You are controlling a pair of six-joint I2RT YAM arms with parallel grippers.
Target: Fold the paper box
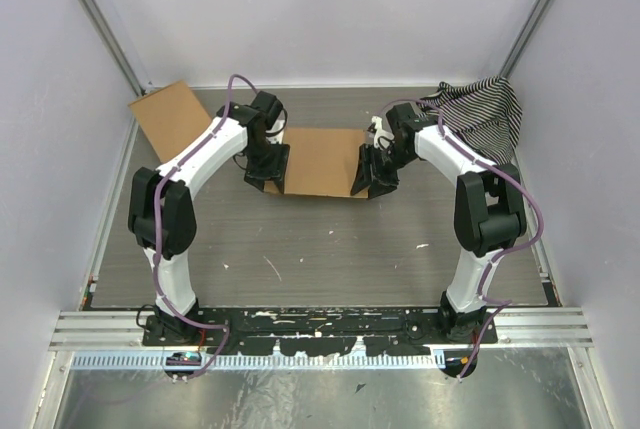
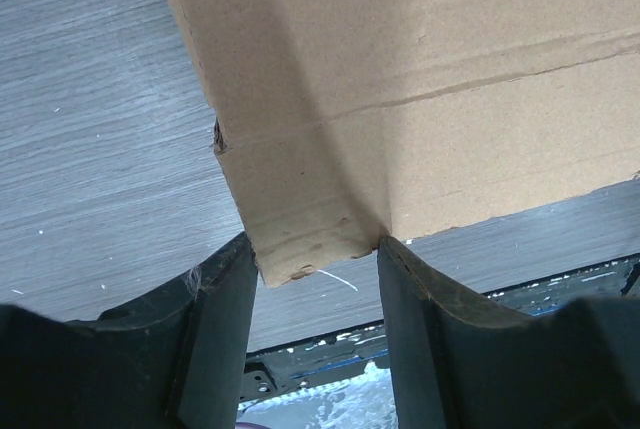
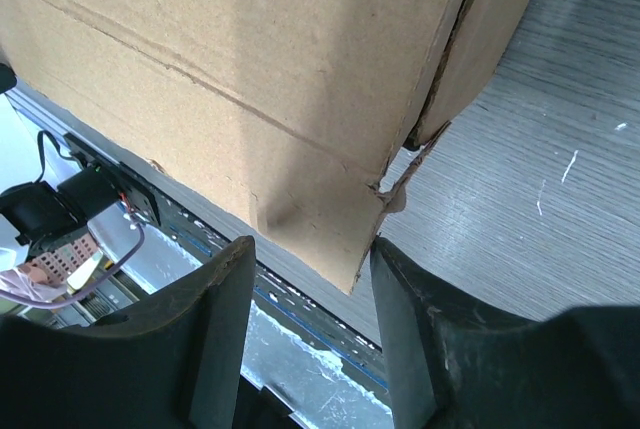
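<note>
Paper box [image 1: 322,159]: plain brown cardboard at the middle of the counter [image 1: 330,244], spanning the gap between the two arms; creased panels show in both wrist views.
Box, left end [image 2: 400,99]: a folded panel with a crease line across it reaches down between the left fingers; its lower corner is scuffed.
Box, right end [image 3: 250,69]: a creased panel runs down to a corner between the right fingers; a second panel stands behind it at the upper right, and the edge where they meet is torn.
Left gripper [image 1: 268,164]: at the left end of the box, wrist pointing toward the centre.
Left fingers [image 2: 215,329]: held partly apart, pinching the cardboard panel, which fills the gap and touches both inner faces.
Right gripper [image 1: 372,174]: at the right end of the box, facing the left gripper.
Right fingers [image 3: 420,329]: held partly apart, pinching the box corner, with cardboard against both inner faces.
Counter: grey wood grain with small white specks, bounded by pale walls.
Cardboard rectangle [image 1: 170,119]: smaller, without flaps, at the back left corner, well apart from the box.
Striped cloth [image 1: 482,109]: black and white, bunched at the back right corner, behind the right arm.
Base rail [image 1: 320,324]: metal strip at the near edge, carrying both arm bases.
</note>
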